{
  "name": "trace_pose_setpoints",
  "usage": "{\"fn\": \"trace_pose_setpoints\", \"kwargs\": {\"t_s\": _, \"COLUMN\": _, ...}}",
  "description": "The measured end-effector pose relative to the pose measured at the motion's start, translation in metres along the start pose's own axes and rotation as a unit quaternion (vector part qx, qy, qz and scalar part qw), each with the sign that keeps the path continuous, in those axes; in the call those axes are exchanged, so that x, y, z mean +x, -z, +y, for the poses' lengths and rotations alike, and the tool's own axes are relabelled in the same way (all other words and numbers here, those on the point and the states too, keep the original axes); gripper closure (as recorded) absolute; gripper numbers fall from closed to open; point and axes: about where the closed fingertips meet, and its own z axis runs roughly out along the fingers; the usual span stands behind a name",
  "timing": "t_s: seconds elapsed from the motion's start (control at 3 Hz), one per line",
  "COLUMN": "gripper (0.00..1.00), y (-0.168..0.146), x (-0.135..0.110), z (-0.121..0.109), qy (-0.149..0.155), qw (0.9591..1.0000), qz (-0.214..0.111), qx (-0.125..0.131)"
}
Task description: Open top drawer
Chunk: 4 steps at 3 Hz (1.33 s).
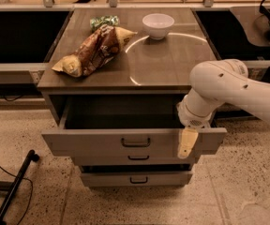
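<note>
The top drawer (88, 143) is pulled well out from the cabinet, and its dark inside shows. Its small dark loop handle (135, 142) sits at the middle of the wide grey-beige front. My gripper (187, 143) hangs at the right part of the drawer front, at its top edge, to the right of the handle. One pale finger (186, 144) lies against the front. The white arm (228, 90) reaches in from the right.
Two narrower drawer fronts (138, 158) (137, 178) sit below, the lower one slightly out. On the cabinet top (168, 60) lie a brown chip bag (95, 50), a green packet (103, 21) and a white bowl (158, 25). A black stand leg (13, 186) lies on the floor at left.
</note>
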Motion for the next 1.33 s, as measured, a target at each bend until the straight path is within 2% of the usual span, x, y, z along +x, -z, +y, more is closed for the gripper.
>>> {"fn": "trace_pose_setpoints", "kwargs": {"t_s": 0.33, "gripper": 0.0, "y": 0.0, "x": 0.0, "z": 0.0, "qy": 0.0, "qw": 1.0, "qz": 0.0, "qx": 0.0}}
{"fn": "trace_pose_setpoints", "kwargs": {"t_s": 0.67, "gripper": 0.0, "y": -0.004, "x": 0.0, "z": 0.008, "qy": 0.005, "qw": 0.9999, "qz": -0.003, "qx": -0.013}}
{"fn": "trace_pose_setpoints", "kwargs": {"t_s": 1.33, "gripper": 0.0, "y": -0.009, "x": 0.008, "z": 0.043, "qy": 0.004, "qw": 0.9987, "qz": 0.007, "qx": -0.05}}
